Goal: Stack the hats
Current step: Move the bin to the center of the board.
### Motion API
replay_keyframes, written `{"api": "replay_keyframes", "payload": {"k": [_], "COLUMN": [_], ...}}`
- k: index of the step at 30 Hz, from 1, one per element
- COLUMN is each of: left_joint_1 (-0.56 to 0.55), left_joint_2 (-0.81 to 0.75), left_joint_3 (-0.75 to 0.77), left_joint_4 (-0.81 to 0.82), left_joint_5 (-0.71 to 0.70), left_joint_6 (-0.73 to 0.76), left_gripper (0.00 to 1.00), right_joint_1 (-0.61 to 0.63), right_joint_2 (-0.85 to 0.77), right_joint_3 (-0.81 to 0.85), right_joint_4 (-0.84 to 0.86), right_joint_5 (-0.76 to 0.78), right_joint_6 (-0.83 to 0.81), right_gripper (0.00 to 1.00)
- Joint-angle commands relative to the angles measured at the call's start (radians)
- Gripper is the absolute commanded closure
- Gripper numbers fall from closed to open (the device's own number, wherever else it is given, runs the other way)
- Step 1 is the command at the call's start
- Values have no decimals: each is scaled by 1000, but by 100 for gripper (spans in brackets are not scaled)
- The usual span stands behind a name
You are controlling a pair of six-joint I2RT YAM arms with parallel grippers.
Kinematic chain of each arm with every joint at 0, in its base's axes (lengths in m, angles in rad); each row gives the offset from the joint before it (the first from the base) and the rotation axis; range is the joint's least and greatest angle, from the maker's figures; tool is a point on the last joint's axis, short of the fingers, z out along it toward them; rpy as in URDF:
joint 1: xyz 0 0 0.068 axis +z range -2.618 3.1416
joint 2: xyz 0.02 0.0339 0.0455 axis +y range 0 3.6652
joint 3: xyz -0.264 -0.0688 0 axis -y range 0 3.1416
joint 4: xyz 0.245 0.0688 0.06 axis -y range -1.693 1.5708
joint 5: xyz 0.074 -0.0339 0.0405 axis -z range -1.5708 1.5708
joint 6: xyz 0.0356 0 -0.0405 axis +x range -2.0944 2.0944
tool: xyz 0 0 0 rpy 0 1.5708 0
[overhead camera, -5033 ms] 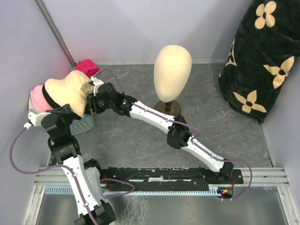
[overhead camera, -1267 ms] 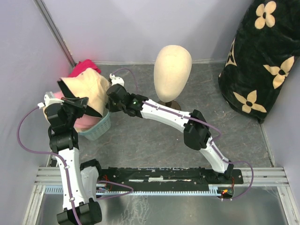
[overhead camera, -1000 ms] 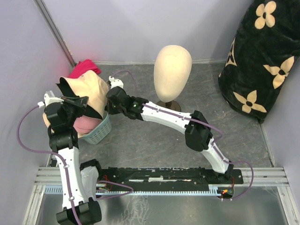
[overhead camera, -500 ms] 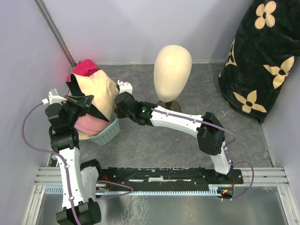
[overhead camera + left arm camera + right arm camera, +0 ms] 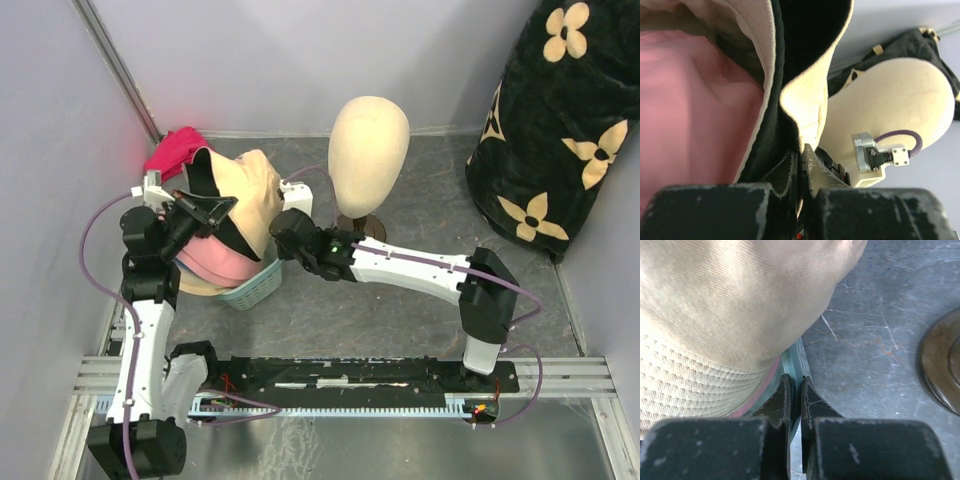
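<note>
in the top view, the hats (image 5: pixel 235 225) are being kept piled in a teal basket (image 5: pixel 256 291) near the left edge of the desk (image 5: pixel 400 310), toward its far left corner: a beige hat (image 5: pixel 250 188) over a black hat (image 5: pixel 232 238) and a pink hat (image 5: pixel 210 266). the left tool (image 5: pixel 206 209) is being held clenched on the beige hat's brim. the right tool (image 5: pixel 284 238) is being pressed to the basket's right side.

in the left wrist view, the beige brim is being pinched between the clenched fingers (image 5: pixel 816 170), black cloth lying alongside and pink cloth to the left.

in the right wrist view, the teal rim is being gripped between the closed fingers (image 5: pixel 777 400), under the beige hat.
</note>
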Motion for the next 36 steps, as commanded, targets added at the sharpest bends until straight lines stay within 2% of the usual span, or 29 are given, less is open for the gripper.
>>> {"api": "replay_keyframes", "payload": {"k": [1,11,13,17,20,26,36], "left_joint_1": [-85,-148,-153,-158,-159,-161,-168], "left_joint_2": [19,-8,-20,-96,-143,-174,-147], "left_joint_3": [14,-4,0,6,-5,-11,-41], "left_joint_4": [114,90,62,-29,-68,-80,-20], "left_joint_5": [5,-72,-91,-200,-289,-368,-344], "left_joint_6": [-35,-41,-35,-21,-36,-61,-78], "left_gripper": [97,97,97,97,97,97,97], "right_joint_1": [4,3,2,5,8,39,116], "right_joint_2": [-92,-138,-139,-144,-157,-190,-338], "right_joint_3": [-65,-148,-145,-128,-113,-91,-185], "right_joint_4": [-13,-10,-12,-23,-42,-111,-190], "right_joint_5": [102,91,61,4,-7,49,183], "right_joint_6": [-48,-56,-89,-172,-243,-334,-364], "right_gripper": [99,98,88,61,52,45,40]}}
